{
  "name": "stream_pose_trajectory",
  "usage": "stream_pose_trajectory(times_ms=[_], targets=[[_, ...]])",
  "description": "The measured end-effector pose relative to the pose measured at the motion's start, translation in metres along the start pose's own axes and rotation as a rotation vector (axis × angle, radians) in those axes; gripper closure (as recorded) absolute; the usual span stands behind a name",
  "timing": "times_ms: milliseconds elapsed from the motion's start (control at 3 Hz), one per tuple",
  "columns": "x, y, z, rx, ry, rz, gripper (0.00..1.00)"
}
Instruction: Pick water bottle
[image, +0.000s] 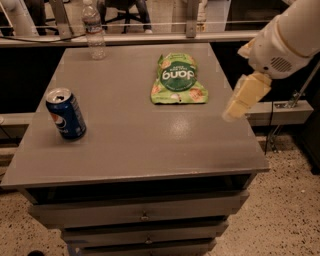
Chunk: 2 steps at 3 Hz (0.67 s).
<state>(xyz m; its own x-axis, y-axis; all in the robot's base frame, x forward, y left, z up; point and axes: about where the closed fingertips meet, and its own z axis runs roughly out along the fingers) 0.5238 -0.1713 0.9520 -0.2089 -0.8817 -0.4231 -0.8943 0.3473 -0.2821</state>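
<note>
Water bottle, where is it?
The clear plastic water bottle stands at the grey table's far-left corner, behind the blue soda can; the end effector hovers by the right edge.

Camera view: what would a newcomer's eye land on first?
The bright green snack bag lies at the far middle of the grey table, and the blue Pepsi can stands near the left edge. The gripper hangs over the table's right edge, far from the water bottle standing near the far left corner.
</note>
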Motion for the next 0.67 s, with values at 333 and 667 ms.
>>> stream_pose_trajectory(times_ms=[333, 667], targets=[[-0.052, -0.042, 0.046, 0.024, -0.144, 0.01, 0.0], [-0.118, -0.078, 0.087, 0.04, -0.314, 0.029, 0.0]])
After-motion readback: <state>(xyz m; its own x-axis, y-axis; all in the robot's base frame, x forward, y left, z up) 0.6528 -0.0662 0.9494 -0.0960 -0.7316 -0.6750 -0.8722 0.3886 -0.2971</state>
